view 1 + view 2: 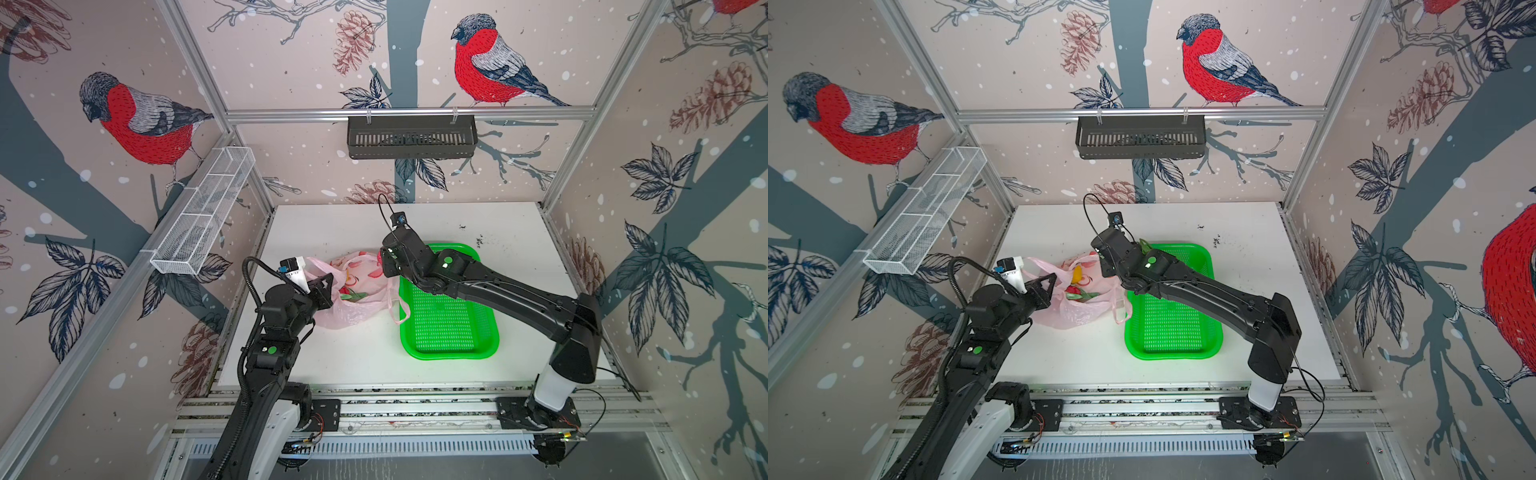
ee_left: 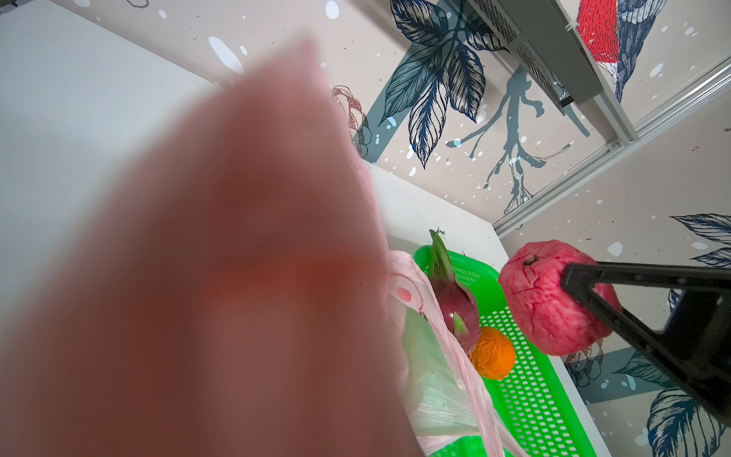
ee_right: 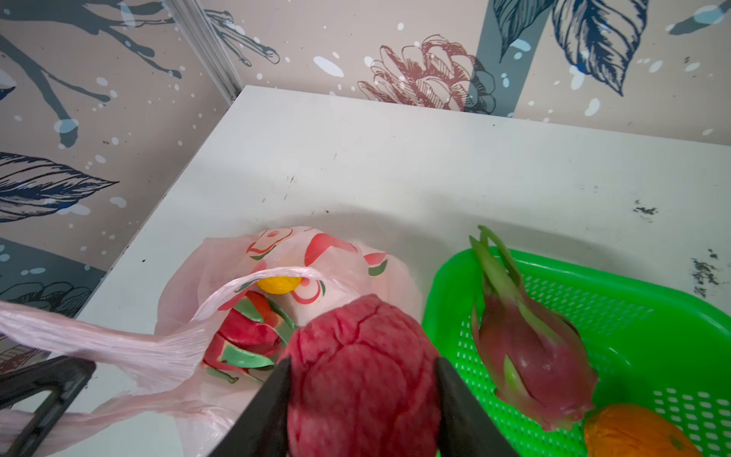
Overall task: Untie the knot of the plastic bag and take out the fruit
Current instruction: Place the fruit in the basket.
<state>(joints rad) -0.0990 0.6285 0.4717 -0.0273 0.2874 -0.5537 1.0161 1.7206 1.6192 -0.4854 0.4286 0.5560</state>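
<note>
No words, letters or numbers can be read anywhere. The plastic bag (image 3: 340,253) has red and green shapes printed on it, but they look like little pictures, not writing. The walls (image 1: 291,62) show drawn birds (image 1: 486,62), leaves and pine cones.

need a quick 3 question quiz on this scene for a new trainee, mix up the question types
1. True or false: the green tray holds a dragon fruit and an orange.
2. What does the right gripper hold? A) a banana B) the bumpy red fruit C) a green apple
3. Fill in: the left gripper is shut on the ____.

Key: 1 true; 2 B; 3 plastic bag
</note>
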